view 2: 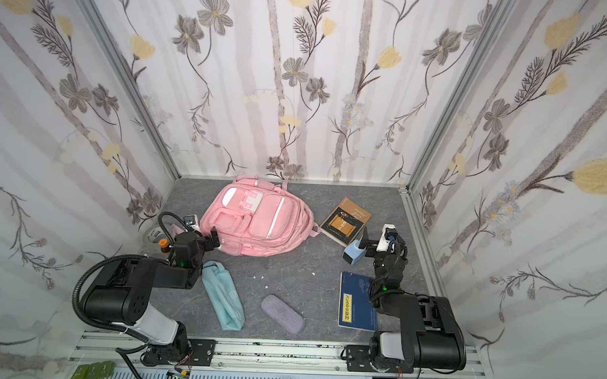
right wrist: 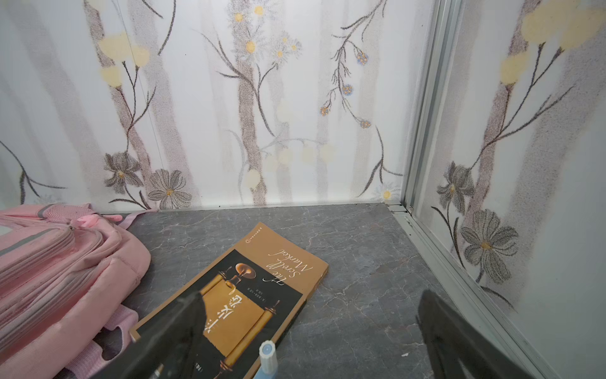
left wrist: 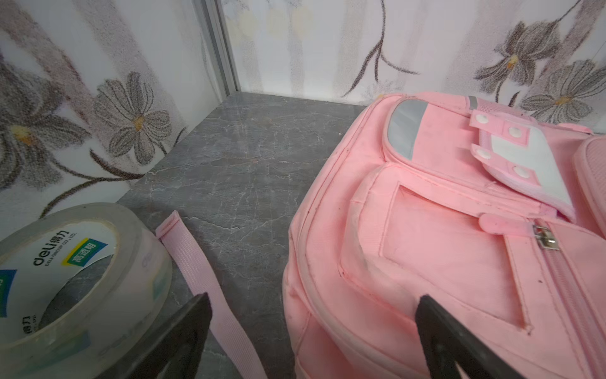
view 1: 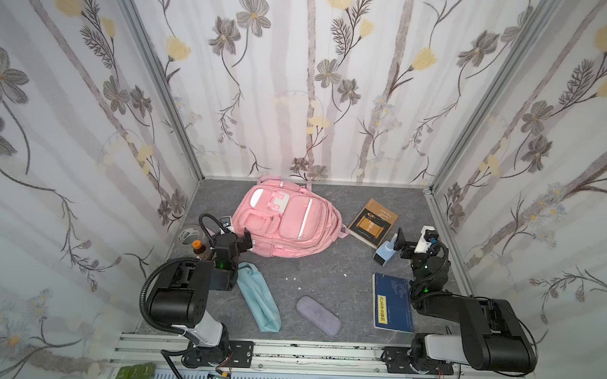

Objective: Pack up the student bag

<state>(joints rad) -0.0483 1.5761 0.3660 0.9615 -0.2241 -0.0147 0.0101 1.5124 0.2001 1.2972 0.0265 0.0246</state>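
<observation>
The student bag, a large pink backpack, lies flat on its back near the rear wall, pockets zipped. My left gripper hovers at the bag's near-left corner. In the left wrist view this gripper is open, one finger over the bag, the other beside a loose pink strap. My right gripper is open and empty over a brown book and a pale blue bottle.
A tape roll and an orange-capped bottle stand at the left wall. A teal pouch, a purple case and a blue notebook lie toward the front. Floral walls close three sides.
</observation>
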